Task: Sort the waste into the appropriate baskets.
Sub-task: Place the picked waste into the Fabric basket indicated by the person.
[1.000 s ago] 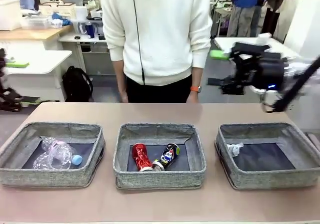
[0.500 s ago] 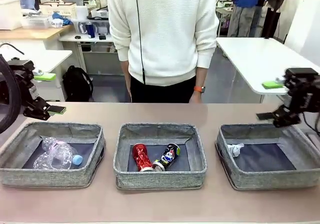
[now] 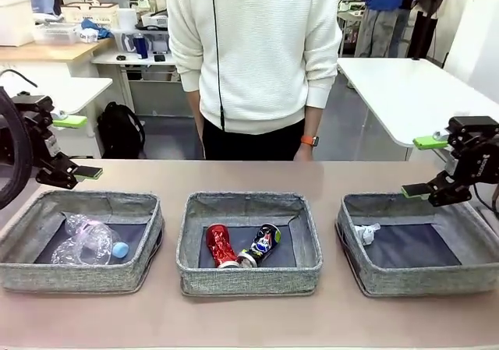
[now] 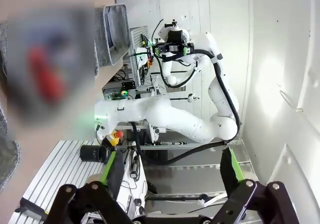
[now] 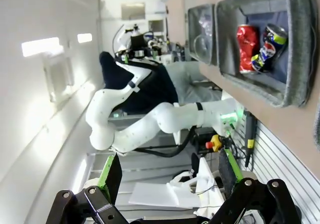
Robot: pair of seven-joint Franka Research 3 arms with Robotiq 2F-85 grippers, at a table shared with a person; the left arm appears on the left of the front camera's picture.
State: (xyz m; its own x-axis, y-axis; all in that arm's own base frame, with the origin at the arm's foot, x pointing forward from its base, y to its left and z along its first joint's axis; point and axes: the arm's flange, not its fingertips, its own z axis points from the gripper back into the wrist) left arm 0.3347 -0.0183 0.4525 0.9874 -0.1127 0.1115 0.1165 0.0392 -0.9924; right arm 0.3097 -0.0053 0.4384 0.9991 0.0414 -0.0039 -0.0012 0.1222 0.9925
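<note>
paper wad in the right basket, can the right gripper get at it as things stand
Probably yes: the open right gripper hangs by the right basket, and the paper wad lies uncovered inside.

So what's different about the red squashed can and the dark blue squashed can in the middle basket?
The crushed red can is plain shiny red; the crushed dark blue-black can carries red, white and green print. The red can leans with its top toward the left basket, while the dark can tilts toward the right one, so their near ends meet. Both are dented metal cans lying together in the middle grey woven basket.
</note>
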